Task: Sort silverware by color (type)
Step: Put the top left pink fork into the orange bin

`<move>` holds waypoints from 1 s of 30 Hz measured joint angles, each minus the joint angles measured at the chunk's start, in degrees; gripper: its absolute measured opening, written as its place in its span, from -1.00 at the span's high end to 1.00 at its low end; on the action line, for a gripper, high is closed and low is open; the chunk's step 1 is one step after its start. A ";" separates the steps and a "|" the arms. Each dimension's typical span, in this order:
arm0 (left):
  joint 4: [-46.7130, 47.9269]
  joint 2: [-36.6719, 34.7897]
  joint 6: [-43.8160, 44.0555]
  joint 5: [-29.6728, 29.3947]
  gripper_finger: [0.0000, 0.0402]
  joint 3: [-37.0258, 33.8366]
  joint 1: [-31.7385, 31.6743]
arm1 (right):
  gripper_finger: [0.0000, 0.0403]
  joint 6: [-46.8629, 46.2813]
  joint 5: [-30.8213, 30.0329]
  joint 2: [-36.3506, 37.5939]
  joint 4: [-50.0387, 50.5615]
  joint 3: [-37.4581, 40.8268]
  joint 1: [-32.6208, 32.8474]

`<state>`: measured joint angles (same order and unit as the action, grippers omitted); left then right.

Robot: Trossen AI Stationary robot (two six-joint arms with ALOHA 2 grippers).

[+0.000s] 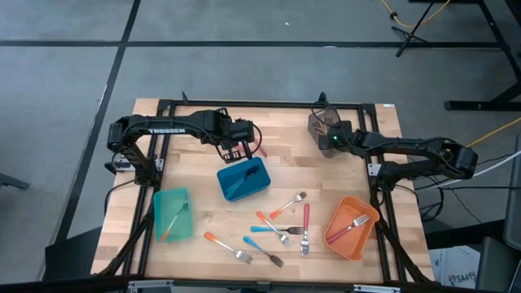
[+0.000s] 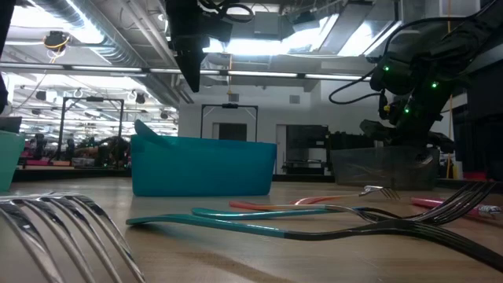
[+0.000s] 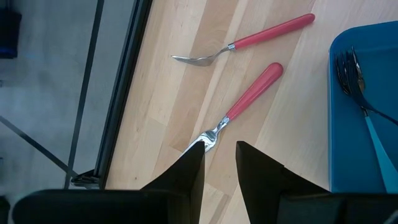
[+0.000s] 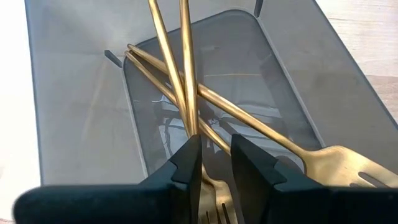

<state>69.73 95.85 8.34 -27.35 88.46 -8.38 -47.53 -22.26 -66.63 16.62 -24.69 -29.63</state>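
Note:
My left gripper (image 1: 236, 151) hangs high over the table's far side, just beyond the blue bin (image 1: 243, 180). It is open a little, and in its wrist view the fingertips (image 3: 219, 160) frame the head of a red-handled fork (image 3: 252, 93) that lies flat on the wood below. A second red fork (image 3: 267, 32) lies beside it. My right gripper (image 1: 330, 140) is over the grey bin (image 4: 81, 93), also open a little. Several gold utensils (image 4: 249, 118) lean in that bin, and one gold fork (image 4: 186, 81) runs through the gap between the fingers. My right gripper points down into the grey bin, with the gold fork's neck (image 4: 193, 127) close against one finger. I cannot tell whether it touches the fork.
Loose forks with orange, blue and red handles lie near the table's front middle (image 1: 281, 230). A teal bin (image 1: 172, 213) stands front left and an orange bin (image 1: 352, 226) front right, each with utensils inside. The blue bin holds dark-headed utensils (image 3: 354, 74). A black frame edges the table.

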 joint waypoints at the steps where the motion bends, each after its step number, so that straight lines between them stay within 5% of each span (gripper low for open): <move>1: 0.01 0.00 -0.01 0.00 0.58 0.01 -0.01 | 0.61 0.00 0.00 0.00 0.00 0.00 0.00; 8: -0.03 0.00 -1.58 0.36 0.58 0.00 -0.36 | 0.61 0.02 0.09 0.00 0.02 0.00 0.00; 20: -10.53 0.00 -8.94 19.78 0.58 -0.01 -6.59 | 0.61 0.02 3.72 1.31 0.04 -0.04 0.00; 30: -16.19 0.00 -8.96 22.62 0.58 -0.02 -11.05 | 0.61 0.03 3.89 4.86 0.01 -0.04 0.00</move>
<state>53.54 95.85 -0.62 -4.74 88.44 -19.44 -47.50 -18.37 -61.77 16.64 -24.73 -29.63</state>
